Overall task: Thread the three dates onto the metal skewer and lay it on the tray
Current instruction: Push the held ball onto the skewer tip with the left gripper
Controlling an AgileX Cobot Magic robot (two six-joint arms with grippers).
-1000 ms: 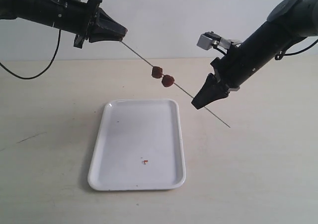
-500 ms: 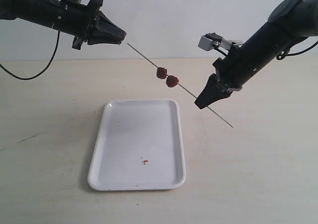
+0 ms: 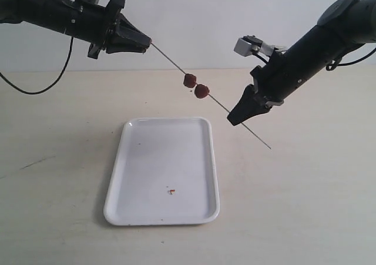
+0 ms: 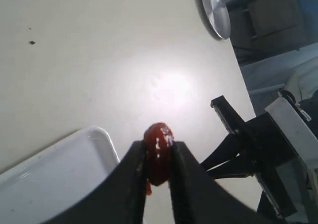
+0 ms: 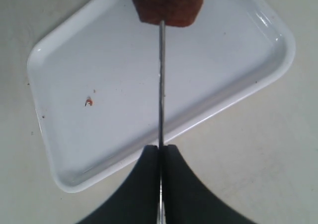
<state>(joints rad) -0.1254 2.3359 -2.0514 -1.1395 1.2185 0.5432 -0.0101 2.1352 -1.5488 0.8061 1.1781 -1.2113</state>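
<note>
My right gripper [image 3: 234,119] is shut on the metal skewer [image 3: 226,108], holding it slanted in the air above the table. Two dark red dates [image 3: 189,80] [image 3: 201,91] sit threaded on its middle. The skewer's upper tip meets the fingertips of my left gripper [image 3: 148,43]. In the left wrist view that gripper [image 4: 158,159] is shut on the third date [image 4: 159,152]. The right wrist view shows the skewer [image 5: 161,85] running from my shut gripper [image 5: 160,152] to a threaded date [image 5: 168,3]. Below lies the white tray [image 3: 135,159].
A tiny reddish crumb [image 3: 171,191] lies on the tray, also seen as a crumb [image 5: 88,102] in the right wrist view. A round metal disc [image 4: 216,10] lies at the table edge. Beige table surface [image 3: 305,206] surrounds the tray.
Half a second ago a gap showed between the skewer's tip and my left gripper. Now the tip meets the left fingertips again, and the threaded dates sit slightly higher.
</note>
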